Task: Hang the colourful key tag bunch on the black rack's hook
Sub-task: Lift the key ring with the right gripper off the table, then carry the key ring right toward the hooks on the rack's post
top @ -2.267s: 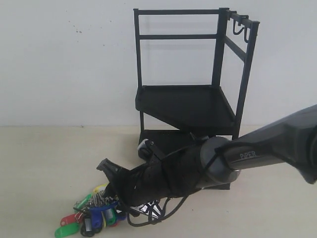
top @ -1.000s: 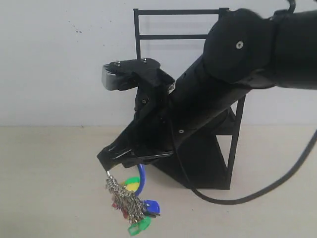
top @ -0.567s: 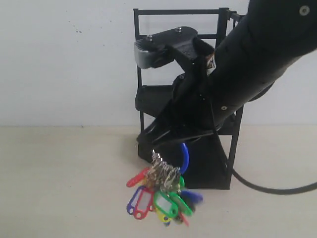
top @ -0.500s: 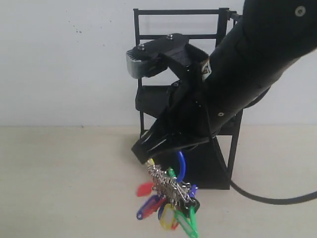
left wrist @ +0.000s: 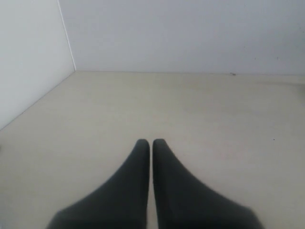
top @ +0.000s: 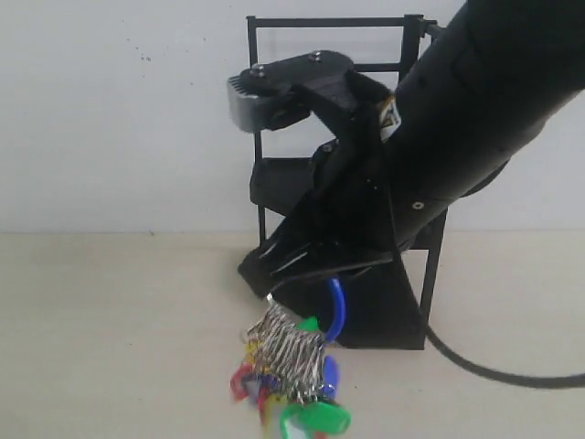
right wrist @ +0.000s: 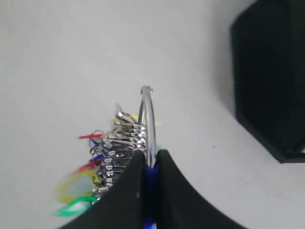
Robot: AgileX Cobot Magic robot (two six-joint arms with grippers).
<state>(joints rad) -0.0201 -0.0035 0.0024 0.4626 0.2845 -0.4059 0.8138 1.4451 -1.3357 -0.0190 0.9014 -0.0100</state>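
The colourful key tag bunch (top: 288,380) hangs in the air below my right gripper (top: 274,291), which is shut on its blue loop (top: 336,309). Metal rings and green, red and yellow tags dangle low, in front of the black rack (top: 274,174). Most of the rack is hidden behind my right arm; its top rail and left posts show. The right wrist view shows the fingers of my right gripper (right wrist: 150,157) pinching the blue loop, with the rings of the bunch (right wrist: 121,143) to one side and the rack's base (right wrist: 271,76) beyond. My left gripper (left wrist: 151,142) is shut on nothing, over bare table.
The beige table (top: 110,311) runs to a white wall behind the rack. A black cable (top: 494,370) loops down from my right arm at the right. In the left wrist view a white side wall (left wrist: 28,52) meets the table.
My right gripper lifted the bunch off the table and carried it right, toward the rack. Over the last half second the gripper kept moving while the tags swung lower and left.
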